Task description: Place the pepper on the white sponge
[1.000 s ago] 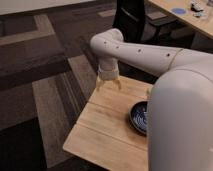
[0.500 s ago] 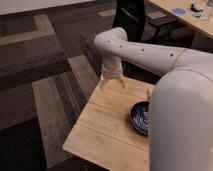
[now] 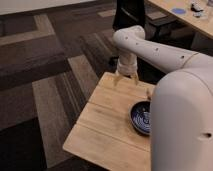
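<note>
Wooden tabletop (image 3: 102,127) below; my gripper (image 3: 126,79) hangs at its far edge, beyond the blue bowl (image 3: 141,118), and whether it grips anything I cannot tell. Neither pepper nor white sponge shows, perhaps hidden by my body (image 3: 182,125) beside the bowl. Releasing blind could miss the sponge.

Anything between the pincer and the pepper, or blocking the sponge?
Cannot tell: neither pepper nor white sponge shows. The pincer hangs over the wooden table's far edge; the robot's arm hides the right side. Only a blue bowl and a small brownish thing behind it show.
</note>
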Motion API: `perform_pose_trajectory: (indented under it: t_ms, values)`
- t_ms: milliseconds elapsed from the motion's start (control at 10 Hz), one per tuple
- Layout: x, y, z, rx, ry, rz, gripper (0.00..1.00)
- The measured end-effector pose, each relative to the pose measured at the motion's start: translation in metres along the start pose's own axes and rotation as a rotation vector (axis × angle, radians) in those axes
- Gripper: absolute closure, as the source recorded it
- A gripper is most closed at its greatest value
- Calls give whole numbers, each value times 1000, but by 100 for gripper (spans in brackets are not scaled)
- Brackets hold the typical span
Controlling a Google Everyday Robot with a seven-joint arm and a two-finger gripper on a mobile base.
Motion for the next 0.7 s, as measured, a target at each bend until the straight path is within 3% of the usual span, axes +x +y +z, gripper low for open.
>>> perform_pose_trajectory:
  t_ms: [500, 700]
  values:
    - [0, 0, 0, 0, 1, 0, 35]
    - [-4, -21, 6, 22, 11, -1, 35]
